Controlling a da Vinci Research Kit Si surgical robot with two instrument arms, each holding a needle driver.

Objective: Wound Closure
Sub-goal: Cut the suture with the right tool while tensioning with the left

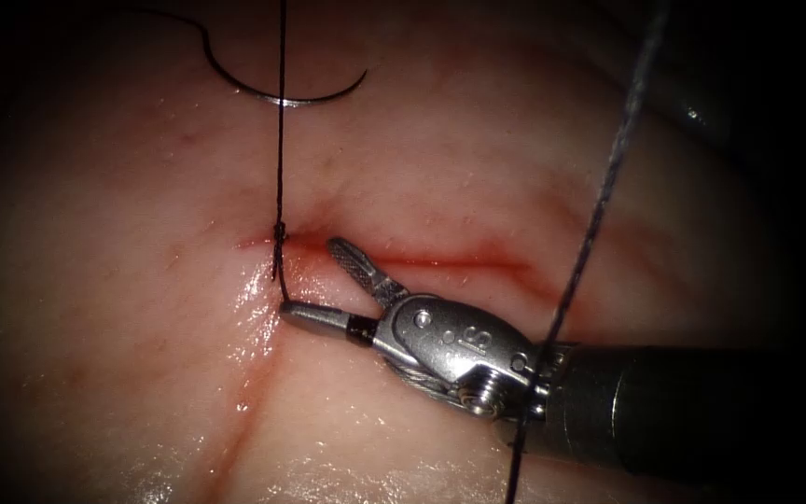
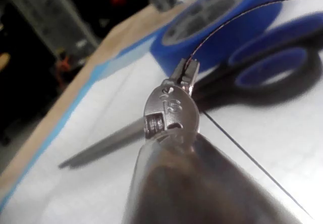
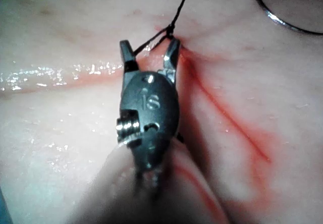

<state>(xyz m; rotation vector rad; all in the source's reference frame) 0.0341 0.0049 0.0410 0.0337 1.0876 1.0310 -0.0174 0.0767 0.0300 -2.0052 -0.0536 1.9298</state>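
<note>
**Tissue with a knotted stitch and the right tool's jaws spread beside the short tail**

Tissue (image 1: 440, 168) fills the endoscope view, its cut (image 1: 422, 257) running from centre toward 3 o'clock with red fluid (image 1: 254, 373) trailing toward 7 o'clock. We see the needle (image 1: 300, 93) lying free on the surface at 12 o'clock, outside the tissue and held by neither tool. A knot (image 1: 279, 231) sits at the cut's left end; one strand of thread (image 1: 282, 140) rises taut toward 12 o'clock. The right tool (image 1: 324, 280) stands with jaws parted, holding nothing, its lower jaw touching the short tail just below the knot. The left tool (image 2: 185, 71), seen in its wrist view, has its jaws closed on the thread. We judge that the parted jaws should take only the tail, clear of knot and tissue. The right tool's wrist carries stamped characters resembling "8" or "S"; we cannot read them surely
</note>
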